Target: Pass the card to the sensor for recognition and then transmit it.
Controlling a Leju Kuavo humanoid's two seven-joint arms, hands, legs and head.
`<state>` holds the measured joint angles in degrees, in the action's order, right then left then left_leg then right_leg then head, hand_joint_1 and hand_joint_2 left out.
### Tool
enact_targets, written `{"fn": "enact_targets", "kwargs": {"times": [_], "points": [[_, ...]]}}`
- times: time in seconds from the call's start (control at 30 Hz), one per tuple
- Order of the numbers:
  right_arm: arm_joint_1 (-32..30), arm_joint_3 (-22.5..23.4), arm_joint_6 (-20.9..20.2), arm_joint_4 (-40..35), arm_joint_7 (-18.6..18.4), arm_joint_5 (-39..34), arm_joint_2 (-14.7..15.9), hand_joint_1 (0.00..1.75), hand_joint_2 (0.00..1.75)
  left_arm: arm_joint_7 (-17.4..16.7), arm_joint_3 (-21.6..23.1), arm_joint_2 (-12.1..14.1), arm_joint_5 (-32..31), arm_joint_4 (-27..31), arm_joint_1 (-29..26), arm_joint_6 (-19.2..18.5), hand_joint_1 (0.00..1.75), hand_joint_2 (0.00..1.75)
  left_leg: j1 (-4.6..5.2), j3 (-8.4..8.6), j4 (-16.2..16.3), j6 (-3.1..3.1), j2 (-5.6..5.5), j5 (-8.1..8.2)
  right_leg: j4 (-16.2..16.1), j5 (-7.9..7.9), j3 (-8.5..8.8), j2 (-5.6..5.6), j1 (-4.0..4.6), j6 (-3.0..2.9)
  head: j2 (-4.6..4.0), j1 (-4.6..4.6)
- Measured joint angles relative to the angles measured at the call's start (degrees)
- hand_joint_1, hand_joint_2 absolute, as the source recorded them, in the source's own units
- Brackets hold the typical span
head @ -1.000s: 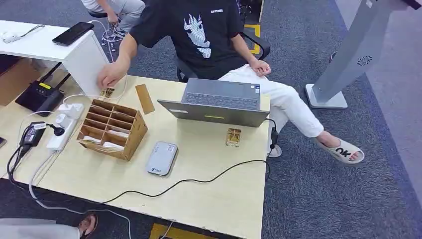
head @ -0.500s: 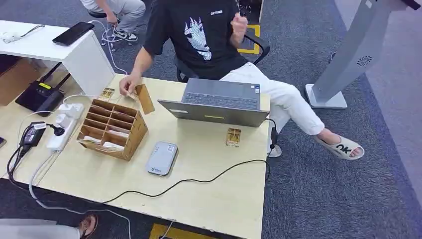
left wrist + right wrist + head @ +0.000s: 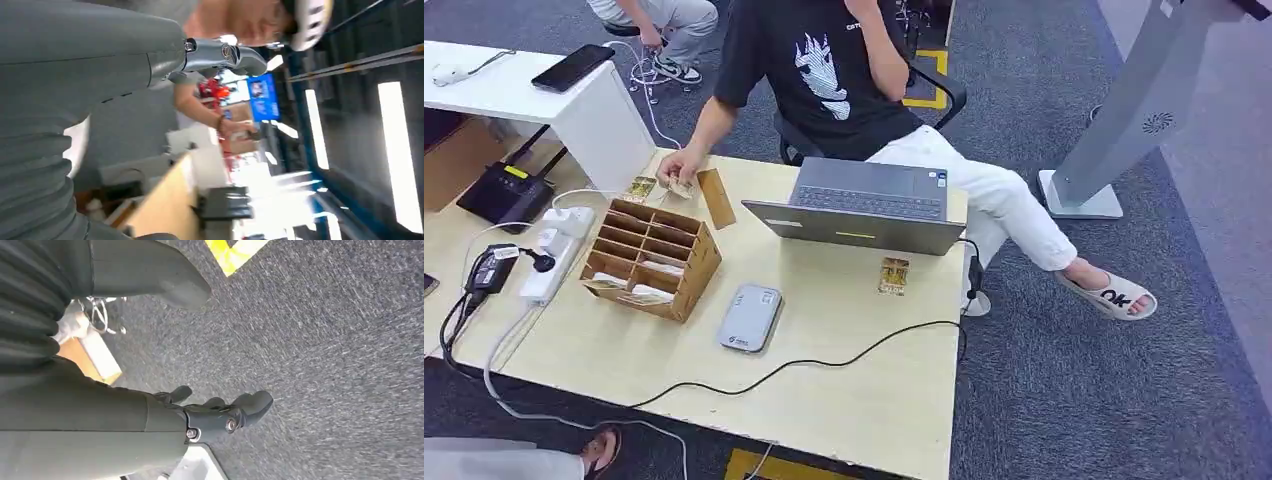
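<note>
A pale wooden table (image 3: 844,385) stands on dark grey carpet, with a card (image 3: 893,275) lying flat beside the laptop (image 3: 864,205) and a grey sensor (image 3: 750,318) near the wooden organizer (image 3: 650,258). The left hand (image 3: 220,52) and right hand (image 3: 220,412) are both well away from the card, fingers apart and holding nothing, the right one hanging above carpet.

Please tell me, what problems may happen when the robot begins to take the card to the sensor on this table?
1. A person's hand rests on cards at the table's far edge, beside the wooden organizer; a reaching robot hand might meet it.
2. The black cable runs across the table near the grey sensor and could snag.
3. The card lies flat close to the open laptop, leaving little room to grasp.
</note>
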<state>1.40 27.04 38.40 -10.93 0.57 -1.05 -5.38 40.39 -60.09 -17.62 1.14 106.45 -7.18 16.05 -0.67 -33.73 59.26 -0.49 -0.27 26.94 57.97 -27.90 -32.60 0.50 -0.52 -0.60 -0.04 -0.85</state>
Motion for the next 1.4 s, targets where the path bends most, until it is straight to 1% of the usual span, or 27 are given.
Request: {"fn": "enact_targets", "kwargs": {"times": [0.07, 0.2, 0.33, 0.43, 0.5, 0.53, 0.57, 0.63, 0.67, 0.7, 0.77, 0.8, 0.83, 0.87, 0.9, 0.93, 0.97, 1.0, 1.07, 1.1, 1.17, 1.27, 1.4], "points": [[0.06, 0.00, -0.44, -0.02, -0.28, 1.05, 0.00, 0.00, 1.75, 0.00, 1.68, -0.02, -0.35, 4.20, -0.26, -2.49, 0.00, 1.75, 0.00, 0.01, 0.00, -0.02, 0.00, -0.01, 0.00, 0.01, 0.02, 0.00, 0.00, -0.01, 0.00, 0.02], [0.16, 0.00, -0.72, -0.02, -0.39, 1.60, 0.00, 0.00, 1.75, 0.00, 4.16, -0.02, -0.96, 9.20, -0.49, -3.37, 0.00, 1.75, 0.00, 0.00, -0.01, -0.02, 0.02, -0.01, 0.01, 0.02, 0.03, 0.03, 0.00, -0.03, 0.00, 0.02], [0.20, 0.00, -0.72, -0.02, -0.39, 1.64, 0.00, 0.00, 1.75, 0.00, 5.27, -0.02, -0.98, 11.70, -0.71, -3.39, 0.00, 1.75, 0.00, 0.01, 0.00, -0.02, 0.01, -0.01, 0.01, 0.02, 0.02, 0.01, 0.00, -0.03, 0.00, 0.02], [0.19, 0.00, -0.74, -0.02, -0.39, 1.64, 0.00, 0.00, 1.75, 0.00, 5.67, -0.02, -0.98, 12.60, -0.76, -3.39, 0.00, 1.75, 0.01, 0.00, 0.00, -0.02, 0.01, -0.01, 0.00, 0.02, 0.02, 0.01, 0.00, -0.03, 0.00, 0.02], [0.19, 0.00, -0.94, -0.02, -0.52, 2.34, 0.00, 0.00, 1.75, -0.02, 6.45, 0.11, -2.05, 13.04, -0.98, -3.27, 0.00, 1.75, 0.01, 0.01, 0.00, -0.02, 0.01, -0.01, 0.00, 0.02, 0.01, 0.01, 0.00, -0.03, 0.00, 0.02], [0.20, 0.00, -1.14, -0.02, -0.74, 2.80, 0.00, 0.00, 1.75, -0.02, 7.20, 0.35, -3.15, 13.21, -1.16, -2.52, 0.00, 1.75, 0.02, 0.02, 0.00, -0.02, 0.01, -0.01, -0.01, 0.02, 0.00, 0.01, -0.01, -0.03, 0.00, 0.02], [0.23, 0.00, -1.31, -0.02, -1.07, 3.37, 0.00, 0.00, 1.75, -0.02, 8.65, 1.02, -5.06, 13.21, -1.55, -0.57, 0.00, 1.75, 0.02, 0.05, 0.00, -0.02, 0.01, -0.01, -0.01, 0.01, -0.11, 0.01, -0.01, -0.03, 0.00, 0.04], [0.26, 0.00, -1.90, -0.02, -1.73, 4.55, 0.00, 0.00, 1.75, -0.20, 13.25, 2.94, -9.73, 12.58, -1.94, 4.57, 0.00, 1.75, 0.01, 0.06, 0.01, -0.02, -0.01, -0.02, -0.02, 0.02, -0.14, 0.00, -0.01, -0.02, 0.02, 0.09], [0.30, 0.00, -2.19, -0.02, -2.10, 5.16, 0.00, 0.00, 1.75, -1.60, 16.47, 4.82, -12.67, 11.33, -1.07, 5.35, 0.00, 1.75, 0.04, 0.06, 0.01, 0.05, -0.15, -0.08, -0.02, 0.01, -0.12, -0.15, -0.02, -0.02, 0.02, 0.09], [0.45, 0.00, -2.58, -0.02, -2.53, 5.88, 0.00, 0.00, 1.75, -4.14, 19.42, 6.90, -15.70, 9.46, 0.33, 5.46, 0.00, 1.75, 0.03, 0.04, 0.01, 0.02, -0.29, -0.17, -0.01, 0.02, -0.06, -0.27, -0.02, -0.02, 0.00, 0.11], [0.81, -0.13, -3.17, -0.02, -3.63, 7.46, 0.00, 0.00, 1.75, -9.85, 23.82, 10.24, -22.38, 5.64, 3.77, 5.76, 0.00, 1.75, 0.00, 0.09, 0.00, -0.03, -0.30, -0.23, -0.01, 0.08, -0.09, -0.28, 0.00, -0.06, 0.00, 0.11], [0.92, -0.39, -3.50, -0.02, -4.41, 8.61, 0.00, 0.00, 1.75, -13.40, 26.37, 12.71, -26.80, 1.87, 6.58, 6.20, 0.00, 1.75, 0.00, 0.05, 0.00, -0.05, -0.33, -0.35, 0.01, 0.12, -0.11, -0.29, 0.00, -0.08, 0.00, -0.02], [1.00, -0.64, -3.81, -0.02, -4.90, 9.27, 0.00, 0.00, 1.75, -15.11, 27.99, 14.31, -29.28, -1.23, 9.74, 6.46, 0.00, 1.75, -0.03, -0.03, 0.00, -0.11, -0.48, -0.45, 0.02, 0.22, -0.11, -0.39, 0.01, -0.02, 0.00, -0.02], [1.17, -0.98, -4.22, -0.02, -5.31, 10.24, 0.02, 0.00, 1.75, -17.49, 30.29, 16.97, -32.14, -6.37, 13.64, 6.53, 0.00, 1.75, -0.05, -0.12, -0.02, -0.07, -0.56, -0.58, 0.06, 0.30, -0.14, -0.51, 0.03, -0.10, 0.00, 0.00], [1.38, -1.20, -4.67, -0.04, -5.40, 10.99, 0.13, 0.00, 1.75, -18.94, 32.13, 19.25, -34.42, -11.22, 17.04, 6.62, 0.00, 1.75, -0.05, -0.16, -0.02, -0.18, -0.53, -0.65, 0.08, 0.41, -0.24, -0.51, 0.04, -0.21, 0.00, 0.02], [1.56, -1.43, -4.96, -0.08, -5.52, 11.51, 0.19, 0.00, 1.75, -19.84, 33.51, 20.72, -35.87, -14.65, 19.60, 6.70, 0.00, 1.75, -0.04, -0.19, -0.03, -0.20, -0.46, -0.68, 0.12, 0.52, -0.26, -0.46, 0.04, -0.30, 0.00, 0.04], [1.71, -1.64, -5.03, -0.11, -5.57, 11.87, 0.24, 0.00, 1.75, -20.39, 34.44, 21.82, -36.64, -16.81, 21.11, 6.75, 0.00, 1.75, -0.04, -0.20, -0.03, -0.30, -0.24, -0.75, 0.15, 0.66, -0.34, -0.25, 0.04, -0.31, 0.00, 0.00], [1.64, -1.92, -5.31, -0.24, -5.59, 12.13, 0.35, 0.00, 1.75, -20.76, 35.74, 22.95, -37.44, -20.23, 23.21, 6.88, 0.00, 1.75, -0.03, -0.19, -0.02, -0.29, 0.04, -0.75, 0.14, 0.71, -0.47, 0.05, 0.04, -0.24, 0.00, -0.13], [1.54, -2.19, -5.62, -0.26, -5.79, 12.51, 0.61, 0.00, 1.75, -21.55, 38.28, 24.90, -38.29, -28.37, 29.03, 7.10, 0.00, 1.75, -0.05, -0.61, 0.00, -0.10, 0.00, -0.97, 0.14, 0.84, -0.65, -0.01, 0.06, -0.10, 0.00, 0.06], [1.65, -2.34, -5.62, -0.28, -5.79, 12.66, 0.68, 0.00, 1.75, -21.75, 39.15, 25.79, -38.44, -30.49, 30.34, 7.36, 0.00, 1.75, -0.02, -0.66, -0.01, -0.11, 0.03, -0.98, 0.14, 0.95, -0.75, 0.00, 0.05, -0.20, 0.02, 0.20], [1.60, -2.43, -5.66, -0.33, -5.73, 12.77, 0.77, 0.00, 1.75, -21.75, 40.01, 26.64, -38.71, -32.52, 31.74, 7.64, 0.00, 1.75, 0.03, -0.63, 0.00, -0.11, 0.32, -0.96, 0.14, 0.97, -0.86, 0.30, 0.02, -0.16, 0.00, 0.02], [1.45, -2.47, -6.03, -0.33, -5.84, 13.22, 0.83, 0.00, 1.75, -22.56, 41.44, 27.23, -40.28, -35.65, 33.28, 7.88, 0.00, 1.75, 0.02, -0.74, 0.01, -0.11, 0.31, -0.96, 0.10, 0.98, -0.97, 0.29, 0.00, -0.15, 0.00, 0.02], [1.53, -2.89, -6.21, -0.33, -6.71, 13.75, 1.03, 0.00, 1.75, -22.95, 43.81, 27.28, -42.65, -38.79, 35.01, 8.34, 0.00, 1.75, 0.03, -0.78, 0.01, -0.09, 0.28, -0.95, 0.08, 0.96, -0.96, 0.24, -0.01, -0.12, 0.00, 0.02]]}}
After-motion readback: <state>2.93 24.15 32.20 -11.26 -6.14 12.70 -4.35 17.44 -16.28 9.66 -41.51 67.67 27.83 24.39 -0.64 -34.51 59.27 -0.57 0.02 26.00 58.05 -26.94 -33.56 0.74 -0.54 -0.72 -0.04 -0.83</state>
